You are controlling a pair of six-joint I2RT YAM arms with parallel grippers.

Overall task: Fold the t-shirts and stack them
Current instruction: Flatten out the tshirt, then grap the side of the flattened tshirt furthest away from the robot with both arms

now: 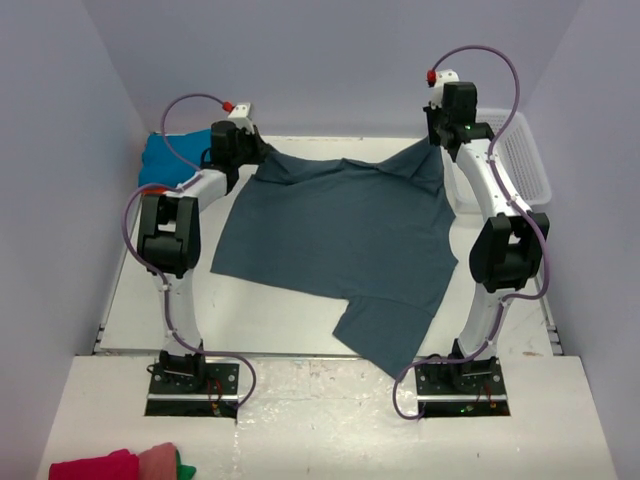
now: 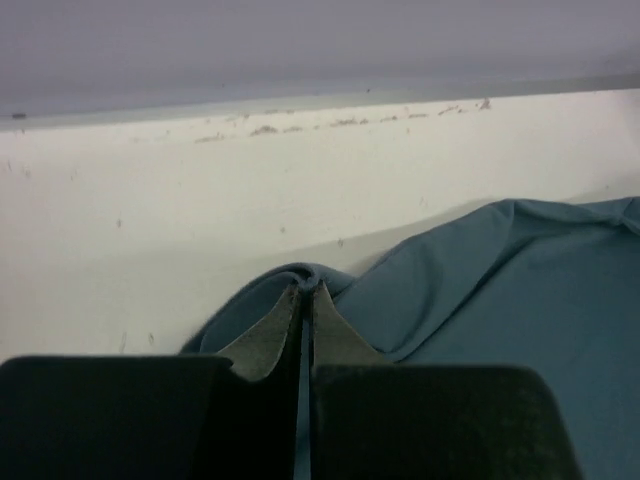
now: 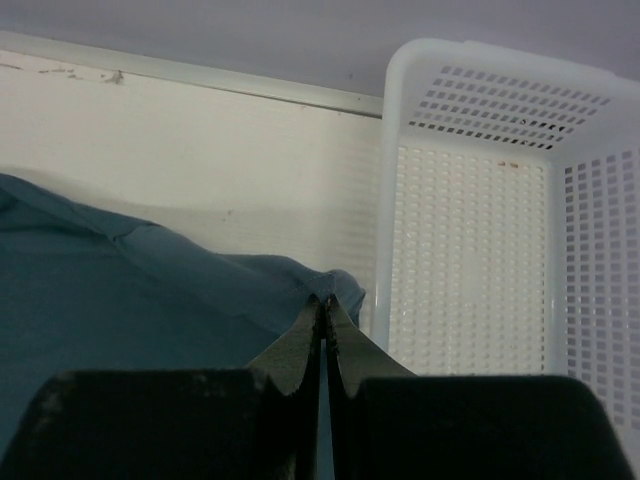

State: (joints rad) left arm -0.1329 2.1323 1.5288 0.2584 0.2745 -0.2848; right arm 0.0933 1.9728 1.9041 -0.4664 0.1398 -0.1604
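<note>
The large slate-blue t-shirt [image 1: 340,245] lies spread over the middle of the table, its far edge lifted at both corners. My left gripper [image 1: 262,152] is shut on its far left corner; in the left wrist view the gripper [image 2: 304,288] pinches a fold of the slate-blue shirt [image 2: 500,290]. My right gripper [image 1: 432,145] is shut on the far right corner; in the right wrist view the gripper [image 3: 325,299] pinches the shirt's hem [image 3: 150,290]. The turquoise t-shirt [image 1: 165,160] lies bunched at the far left, behind the left arm. The orange t-shirt shows only in part, under the turquoise one.
A white mesh basket [image 1: 525,160] stands at the far right, close beside my right gripper; it also shows in the right wrist view [image 3: 480,230]. Red, pink and green cloths [image 1: 115,466] lie on the near ledge at bottom left. The back wall runs just beyond both grippers.
</note>
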